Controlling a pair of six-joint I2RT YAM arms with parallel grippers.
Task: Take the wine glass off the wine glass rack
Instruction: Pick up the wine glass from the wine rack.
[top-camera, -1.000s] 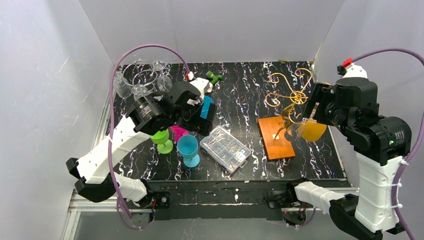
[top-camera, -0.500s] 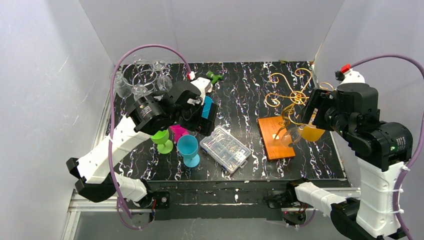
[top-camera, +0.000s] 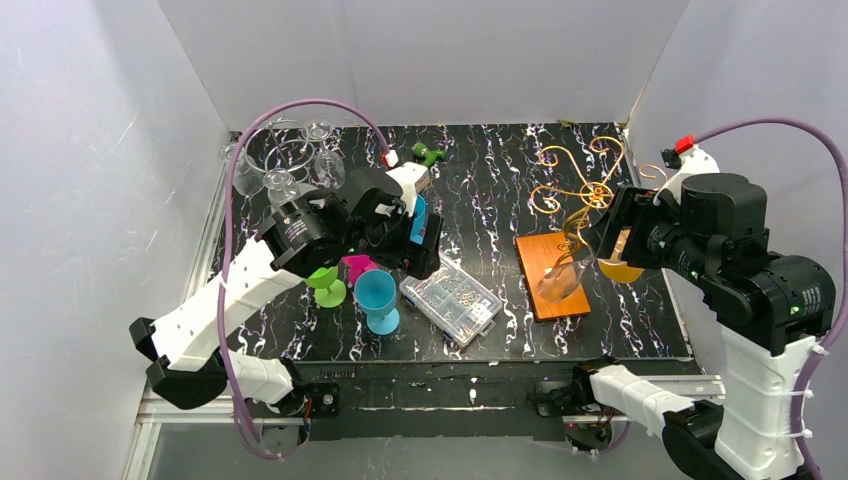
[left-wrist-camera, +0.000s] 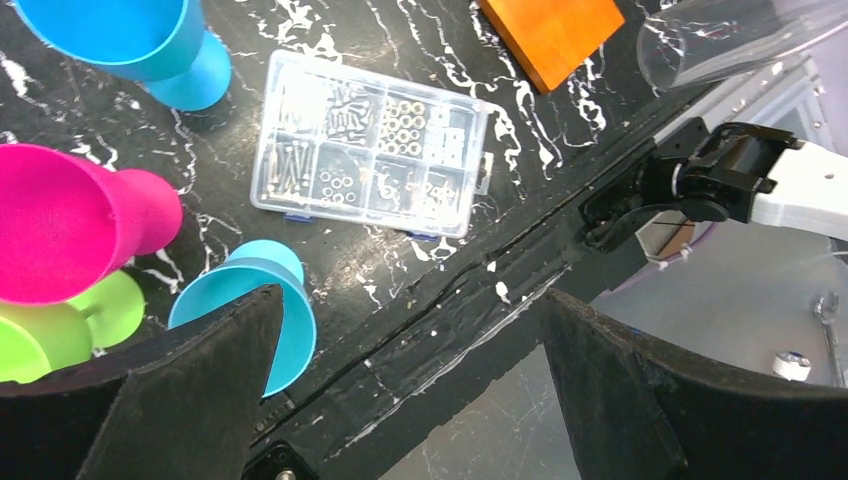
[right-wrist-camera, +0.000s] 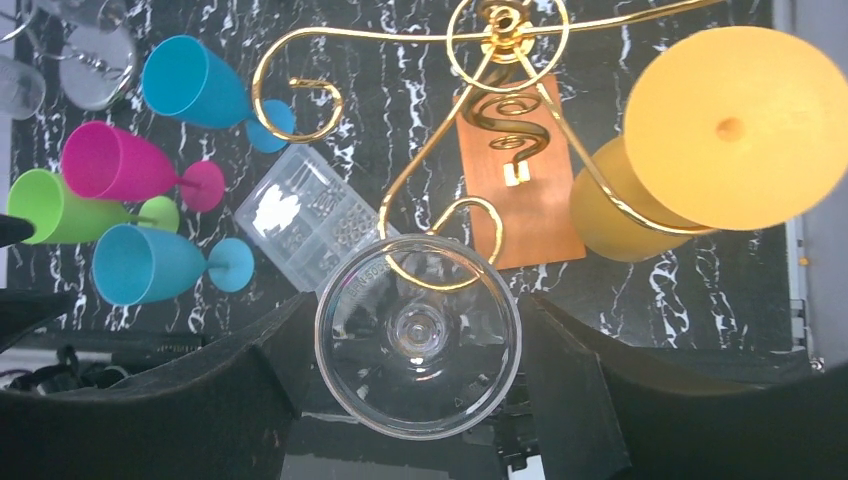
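The wine glass rack (top-camera: 575, 185) is a golden curled-wire stand on an orange-brown wooden base (top-camera: 552, 275). My right gripper (top-camera: 590, 255) is shut on a clear wine glass (top-camera: 560, 278) and holds it tilted over the base. In the right wrist view the glass's round foot (right-wrist-camera: 418, 335) sits between my fingers (right-wrist-camera: 250, 390), and one gold curl (right-wrist-camera: 445, 245) overlaps its upper edge. A yellow wine glass (right-wrist-camera: 735, 125) hangs on the rack's right arm. My left gripper (left-wrist-camera: 410, 390) is open and empty above the table's front edge.
A clear compartment box (top-camera: 452, 297) lies mid-table. Blue (top-camera: 377, 295), pink (top-camera: 355, 265) and green (top-camera: 323, 280) goblets stand under the left arm. Clear glasses (top-camera: 280, 160) cluster at the back left, a small green object (top-camera: 430, 153) at the back. Walls close in on both sides.
My right gripper has carried the clear wine glass down and toward the front left, away from the rack's arms. The left arm has shifted slightly to the right.
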